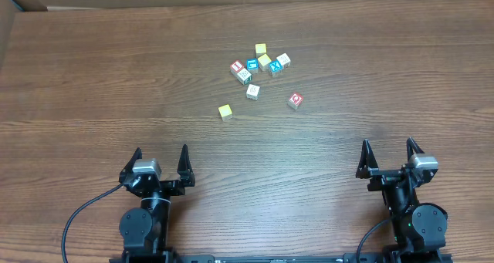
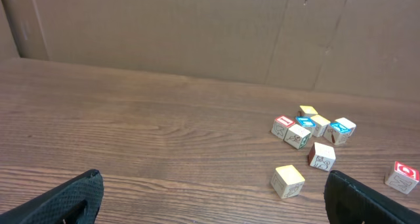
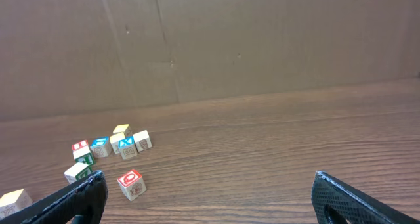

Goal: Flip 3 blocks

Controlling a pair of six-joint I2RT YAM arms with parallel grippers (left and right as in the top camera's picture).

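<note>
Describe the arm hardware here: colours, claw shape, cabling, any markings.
Both arms are matte black with round joint housings. The black left claw and black right claw each have two tapered, pointed fingers, finely textured up close. A silver-grey block sits behind each claw. A black cable loops off the left arm. No markings are legible.

Left claw and right claw both gape wide, arms apparently folded back.
</note>
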